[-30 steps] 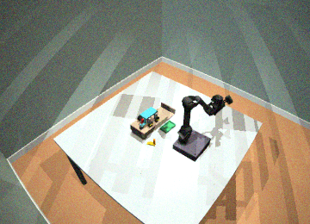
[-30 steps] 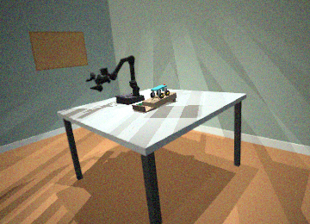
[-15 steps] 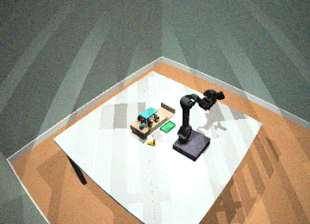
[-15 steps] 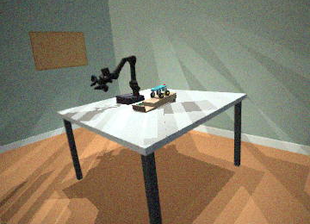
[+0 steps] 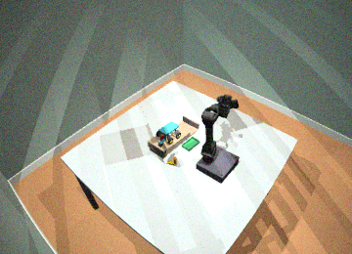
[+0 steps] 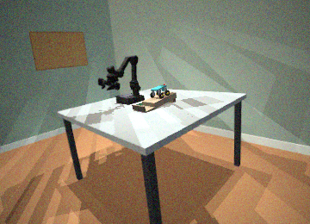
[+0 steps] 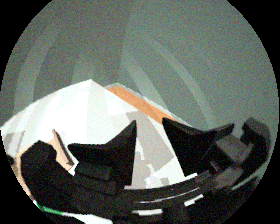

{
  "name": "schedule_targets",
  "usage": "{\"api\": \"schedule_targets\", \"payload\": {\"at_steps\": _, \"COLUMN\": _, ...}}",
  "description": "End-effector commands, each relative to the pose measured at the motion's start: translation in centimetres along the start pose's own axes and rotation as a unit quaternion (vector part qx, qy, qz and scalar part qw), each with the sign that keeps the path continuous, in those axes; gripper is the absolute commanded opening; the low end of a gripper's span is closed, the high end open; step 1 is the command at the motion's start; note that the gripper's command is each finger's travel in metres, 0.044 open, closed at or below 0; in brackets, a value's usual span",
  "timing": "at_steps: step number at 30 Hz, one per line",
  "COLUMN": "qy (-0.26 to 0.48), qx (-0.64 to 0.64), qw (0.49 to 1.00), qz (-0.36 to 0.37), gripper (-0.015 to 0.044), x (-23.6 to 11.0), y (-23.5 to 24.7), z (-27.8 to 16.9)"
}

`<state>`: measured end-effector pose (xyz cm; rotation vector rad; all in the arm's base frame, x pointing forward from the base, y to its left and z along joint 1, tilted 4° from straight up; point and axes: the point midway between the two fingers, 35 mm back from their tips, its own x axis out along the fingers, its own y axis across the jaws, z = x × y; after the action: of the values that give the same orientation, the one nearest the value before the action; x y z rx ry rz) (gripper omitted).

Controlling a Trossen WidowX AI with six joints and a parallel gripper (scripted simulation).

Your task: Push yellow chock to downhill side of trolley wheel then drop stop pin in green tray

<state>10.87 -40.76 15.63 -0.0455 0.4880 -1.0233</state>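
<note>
Yellow, the chock [image 5: 171,160] lies on the table [image 5: 147,192] well below and apart from the fingers, off the ramp [image 5: 158,146]. The gripper [image 5: 230,103] is part-closed on nothing, raised, facing away from the trolley [image 5: 167,131] and tray [image 5: 191,143].

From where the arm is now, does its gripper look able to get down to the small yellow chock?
Probably yes. The gripper is raised, holding nothing, pointing away from the ramp. The yellow chock lies in the open on the white table, near the arm's base, nothing over it.
</note>
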Motion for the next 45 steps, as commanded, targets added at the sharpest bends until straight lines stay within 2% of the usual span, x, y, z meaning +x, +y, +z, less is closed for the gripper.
{"api": "schedule_targets", "payload": {"at_steps": 1, "qy": -0.001, "qx": 0.027, "qw": 0.999, "qz": 0.037, "gripper": 0.0190, "x": 0.2, "y": 3.4, "z": 1.7}}
{"api": "schedule_targets", "payload": {"at_steps": 11, "qy": 0.021, "qx": 0.095, "qw": 0.984, "qz": 0.151, "gripper": 0.0190, "x": -0.7, "y": 13.1, "z": 4.8}}
{"api": "schedule_targets", "payload": {"at_steps": 22, "qy": 0.075, "qx": 0.155, "qw": 0.950, "qz": 0.262, "gripper": 0.0190, "x": -4.4, "y": 23.3, "z": 6.8}}
{"api": "schedule_targets", "payload": {"at_steps": 33, "qy": 0.157, "qx": 0.205, "qw": 0.903, "qz": 0.342, "gripper": 0.0190, "x": -10.4, "y": 31.6, "z": 7.4}}
{"api": "schedule_targets", "payload": {"at_steps": 45, "qy": 0.273, "qx": 0.243, "qw": 0.842, "qz": 0.397, "gripper": 0.0190, "x": -19.4, "y": 38.3, "z": 6.3}}
